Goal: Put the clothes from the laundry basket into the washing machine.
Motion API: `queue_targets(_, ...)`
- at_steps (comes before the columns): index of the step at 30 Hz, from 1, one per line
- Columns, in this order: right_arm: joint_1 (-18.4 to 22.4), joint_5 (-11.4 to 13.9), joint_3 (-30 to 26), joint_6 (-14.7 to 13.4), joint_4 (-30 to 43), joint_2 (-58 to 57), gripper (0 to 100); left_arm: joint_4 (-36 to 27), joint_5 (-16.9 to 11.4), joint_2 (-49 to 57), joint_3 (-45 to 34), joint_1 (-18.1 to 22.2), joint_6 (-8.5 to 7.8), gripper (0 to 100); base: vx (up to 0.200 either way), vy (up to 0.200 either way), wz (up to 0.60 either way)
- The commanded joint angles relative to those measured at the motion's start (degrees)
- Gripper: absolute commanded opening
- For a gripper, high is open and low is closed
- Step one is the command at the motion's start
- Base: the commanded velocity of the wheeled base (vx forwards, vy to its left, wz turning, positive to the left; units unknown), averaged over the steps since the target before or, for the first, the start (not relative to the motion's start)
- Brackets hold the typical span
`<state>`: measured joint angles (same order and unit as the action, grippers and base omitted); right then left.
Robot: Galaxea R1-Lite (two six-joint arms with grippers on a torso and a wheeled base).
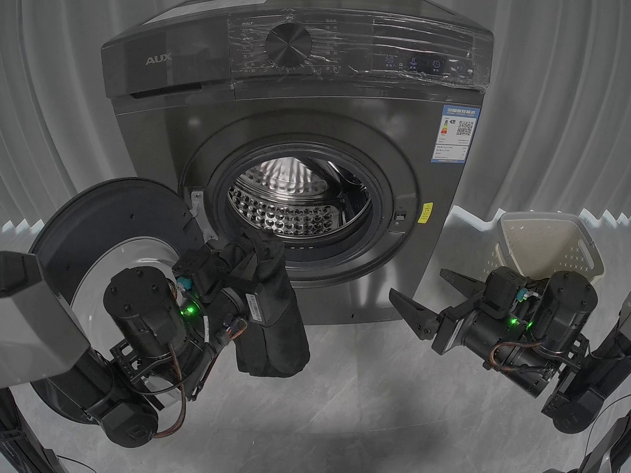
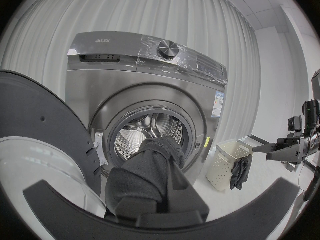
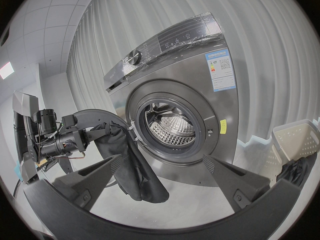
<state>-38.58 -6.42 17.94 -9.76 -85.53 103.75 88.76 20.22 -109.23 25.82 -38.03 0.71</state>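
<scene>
The grey washing machine (image 1: pixel 296 119) stands ahead with its round door (image 1: pixel 98 231) swung open to the left and the steel drum (image 1: pixel 289 198) bare inside. My left gripper (image 1: pixel 244 257) is shut on a black garment (image 1: pixel 273 316), which hangs just below and in front of the drum's opening. In the left wrist view the garment (image 2: pixel 150 174) is bunched over the fingers, level with the opening's lower rim. My right gripper (image 1: pixel 419 284) is open and holds nothing, between the machine and the white laundry basket (image 1: pixel 552 244). Another black garment (image 2: pixel 240 172) hangs over the basket's edge.
The basket stands on the floor against the curtain (image 1: pixel 559 100), right of the machine. The open door takes up the space on the left beside my left arm. Grey floor (image 1: pixel 368 389) lies open in front of the machine.
</scene>
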Motion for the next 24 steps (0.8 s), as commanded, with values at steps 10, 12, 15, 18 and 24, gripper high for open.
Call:
queue_targets(10, -0.18, 0.01, -0.01, 0.01, 0.01, 0.31, 100, 0.01, -0.10, -0.72, 0.46, -0.81, 1.23, 0, 0.040, 0.000, 0.00)
queue_targets(12, -0.18, 0.01, -0.01, 0.01, 0.01, 0.31, 100, 0.01, -0.10, -0.81, 0.46, -0.81, 1.31, 0, 0.200, 0.000, 0.00)
queue_targets(15, -0.18, 0.01, -0.01, 0.01, 0.01, 0.31, 100, 0.01, -0.19, -1.25, 0.64, -0.81, 1.23, 0, 0.133, 0.000, 0.00)
queue_targets(18, -0.26, 0.01, -0.10, 0.01, 0.01, 0.40, 100, 0.01, -0.10, -2.22, 0.81, -0.90, 1.23, 0, 0.000, 0.000, 0.00)
queue_targets(24, -0.53, -0.08, -0.10, 0.01, 0.01, 0.40, 100, 0.01, -0.10, -2.39, 0.81, -1.60, 2.11, 0, 0.000, 0.000, 0.00)
